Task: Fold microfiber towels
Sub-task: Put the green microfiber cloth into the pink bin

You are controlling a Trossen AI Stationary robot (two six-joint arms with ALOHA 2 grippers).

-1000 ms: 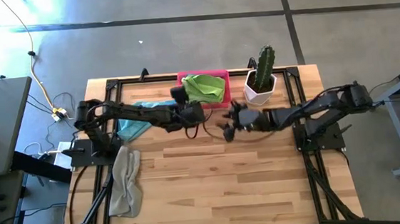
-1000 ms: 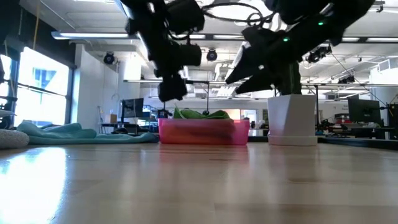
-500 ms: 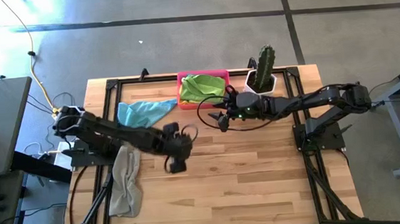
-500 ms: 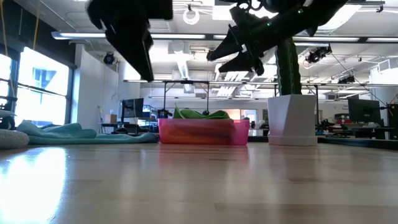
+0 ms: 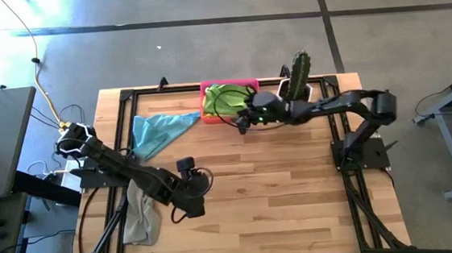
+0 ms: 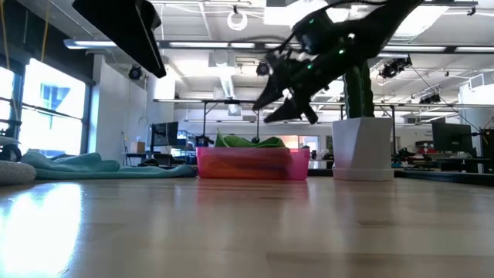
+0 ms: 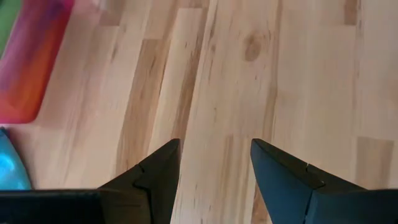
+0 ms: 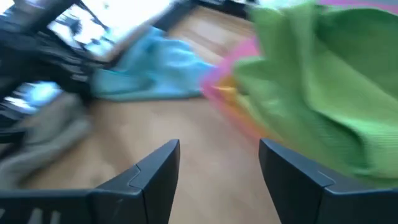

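Right end effector (image 5: 242,122), fingers wide and empty, is advancing from mid-bench onto the green towel (image 5: 222,99) in the pink tray (image 5: 243,83); left end effector (image 5: 201,183), also wide, is retreating from the tray; pick-up pending.

You see two matte black jointed arms with looping black cables; each hand ends in dark, tapered fingers (image 7: 155,177).
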